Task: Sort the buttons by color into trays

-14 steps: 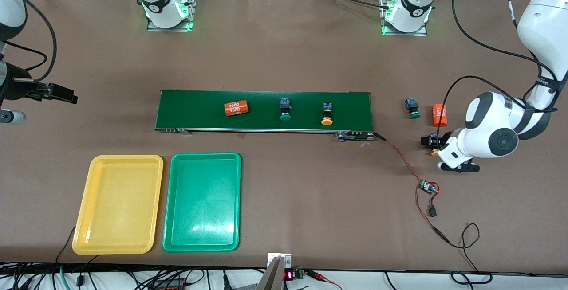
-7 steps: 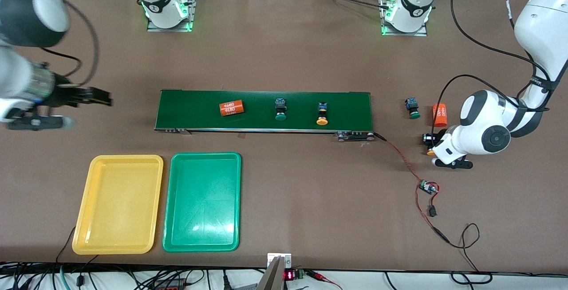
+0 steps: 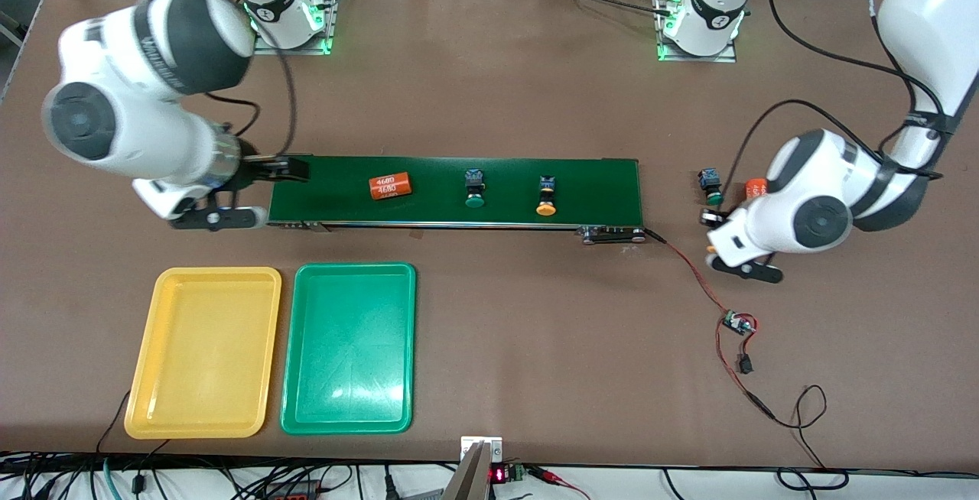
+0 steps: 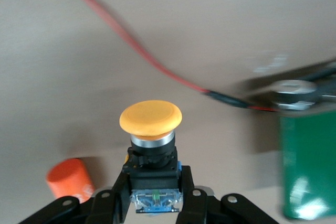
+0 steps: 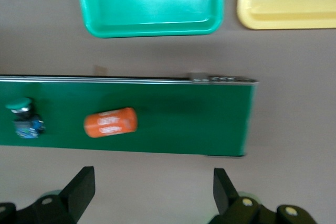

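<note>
My left gripper (image 4: 155, 184) is shut on the black-and-blue body of a yellow-capped button (image 4: 150, 119), low over the table beside the conveyor's end (image 3: 711, 219). A green button (image 3: 712, 185) lies on the table close by. On the belt are a green button (image 3: 474, 187) and a yellow button (image 3: 545, 196). My right gripper (image 3: 294, 170) is open with nothing in it, at the belt's end toward the right arm's side (image 5: 152, 190). The yellow tray (image 3: 218, 274) and green tray (image 3: 356, 268) lie side by side, nearer the front camera than the belt.
The dark-green conveyor belt (image 3: 596, 179) carries an orange cylinder (image 3: 390, 186). Another orange cylinder (image 3: 753, 188) lies on the table, partly hidden by the left arm. A red wire with a small circuit board (image 3: 738, 324) runs from the belt's end toward the front edge.
The left gripper closed on the yellow-capped button and carried it toward the belt. The right arm swung in from the table's end to the belt's end. Things on the belt drifted toward the right arm's end.
</note>
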`<move>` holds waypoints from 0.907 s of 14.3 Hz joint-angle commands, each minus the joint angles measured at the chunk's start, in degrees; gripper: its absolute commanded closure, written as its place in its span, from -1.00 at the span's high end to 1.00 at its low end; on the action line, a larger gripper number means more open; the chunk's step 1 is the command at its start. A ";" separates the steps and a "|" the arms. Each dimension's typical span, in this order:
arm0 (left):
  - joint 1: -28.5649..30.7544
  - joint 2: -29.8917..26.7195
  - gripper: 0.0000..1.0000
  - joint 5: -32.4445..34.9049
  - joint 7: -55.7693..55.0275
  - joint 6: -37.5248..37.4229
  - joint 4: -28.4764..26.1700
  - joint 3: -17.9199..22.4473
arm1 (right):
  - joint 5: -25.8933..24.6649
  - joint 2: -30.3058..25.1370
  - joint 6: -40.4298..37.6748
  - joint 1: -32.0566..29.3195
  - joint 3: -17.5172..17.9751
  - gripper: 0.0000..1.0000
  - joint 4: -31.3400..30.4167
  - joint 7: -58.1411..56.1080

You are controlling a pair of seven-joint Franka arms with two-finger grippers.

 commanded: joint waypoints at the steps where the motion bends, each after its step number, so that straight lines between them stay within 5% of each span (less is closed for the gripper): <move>1: -2.72 0.02 -0.49 -4.04 -6.66 -0.66 -0.01 -3.16 | 0.51 2.68 4.16 6.25 -0.46 1.00 0.54 8.28; 7: -14.32 2.30 -0.54 -6.34 -18.18 4.88 -0.80 -2.82 | -0.28 9.18 12.52 15.31 -0.46 1.00 0.54 10.50; 13: -15.31 3.71 -0.40 -6.25 -19.60 14.00 -5.62 -1.24 | -1.15 14.02 16.74 19.01 -0.55 1.00 0.54 14.72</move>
